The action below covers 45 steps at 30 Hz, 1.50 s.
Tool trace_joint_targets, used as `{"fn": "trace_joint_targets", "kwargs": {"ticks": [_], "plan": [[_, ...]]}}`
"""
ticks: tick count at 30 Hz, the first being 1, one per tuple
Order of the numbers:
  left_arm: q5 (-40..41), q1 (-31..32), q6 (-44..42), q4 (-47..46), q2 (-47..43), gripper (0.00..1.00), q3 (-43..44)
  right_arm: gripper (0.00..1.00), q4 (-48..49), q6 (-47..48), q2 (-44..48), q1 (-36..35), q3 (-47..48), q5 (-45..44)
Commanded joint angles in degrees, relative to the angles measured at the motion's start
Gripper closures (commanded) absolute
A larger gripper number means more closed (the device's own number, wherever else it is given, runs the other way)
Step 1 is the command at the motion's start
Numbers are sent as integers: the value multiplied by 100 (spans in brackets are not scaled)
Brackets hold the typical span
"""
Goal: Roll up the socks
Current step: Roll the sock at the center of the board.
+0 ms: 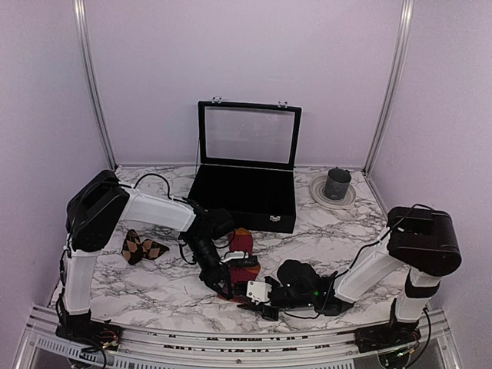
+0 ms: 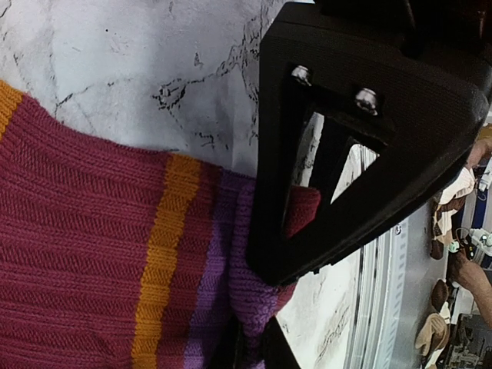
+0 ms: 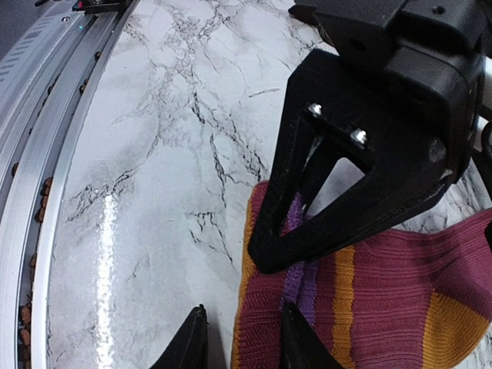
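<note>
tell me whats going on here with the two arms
Both arms are working on the magenta-red sock near the front of the marble table. The left arm has its jaws pinched on a purple-and-orange striped end. The right arm has its jaws at the sock's edge too, but they are not clamped yet. The argyle sock lies untouched off to the left. Nothing looks rolled yet.

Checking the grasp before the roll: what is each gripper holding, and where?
The left gripper pinches the magenta sock at its purple toe end, the right gripper is still closing at a striped orange-and-purple edge.
</note>
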State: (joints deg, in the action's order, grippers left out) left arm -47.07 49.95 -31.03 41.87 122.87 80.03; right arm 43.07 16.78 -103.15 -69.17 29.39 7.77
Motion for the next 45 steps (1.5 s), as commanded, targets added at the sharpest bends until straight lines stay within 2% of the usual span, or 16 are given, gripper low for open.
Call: {"fn": "trace_joint_targets", "kwargs": {"ticks": [1,4,7,8,10,12,18,20,24,27,34,39,45], "plan": [[293,-35,-77,260,121,87,56,79,139,67,-164,-35,99,-228],[294,-31,-128,267,70,78,37,93,154,-86,-166,-33,20,-373],[324,-38,-155,156,-119,63,-79,100,24,-420,-155,3,-7,-402],[352,-38,-151,40,-262,56,-179,100,-82,-555,-153,34,4,-365],[426,-39,-181,-267,-621,33,-458,100,-224,-878,-129,121,-1,-211],[548,-37,-213,-638,-1120,16,-789,100,-338,-1333,-46,251,-48,81],[884,-30,-351,-1977,-2173,11,-1895,100,-710,-2462,90,748,-49,990],[949,-1,-401,-2417,-2392,4,-2134,100,-946,-2737,47,887,49,1251],[1151,119,-534,-2817,-2607,4,-2371,100,-1171,-3477,-189,1248,232,2016],[1330,208,-599,-3024,-2578,8,-2423,100,-1010,-4009,-481,1538,253,2613],[1769,501,-995,-3694,-2587,19,-2719,100,-747,-4979,-863,1989,260,3394],[2210,682,-1238,-4257,-2497,29,-2861,100,-1230,-5102,-999,2163,417,3569],[2454,777,-1248,-4450,-2289,43,-2804,100,-1617,-5043,-1020,2171,605,3564]]}}
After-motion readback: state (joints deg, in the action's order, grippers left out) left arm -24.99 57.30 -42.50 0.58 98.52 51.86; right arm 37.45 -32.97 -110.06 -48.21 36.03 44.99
